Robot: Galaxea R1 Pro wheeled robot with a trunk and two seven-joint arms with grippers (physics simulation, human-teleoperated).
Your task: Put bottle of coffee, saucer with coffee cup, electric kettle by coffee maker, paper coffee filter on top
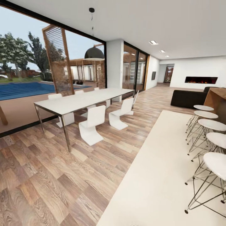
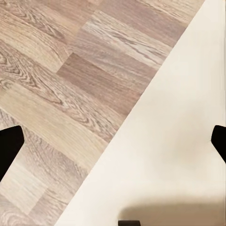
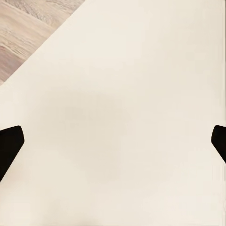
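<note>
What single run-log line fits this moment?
phase: in transit | left gripper: open, empty | right gripper: open, empty | below: rug | ahead: dining table

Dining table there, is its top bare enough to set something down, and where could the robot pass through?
The dining table top looks bare along its whole length. White chairs crowd its near side. The cream rug between the wood floor and the row of bar stools gives an open lane. Both grippers, left and right, hang open over the rug's edge.
</note>
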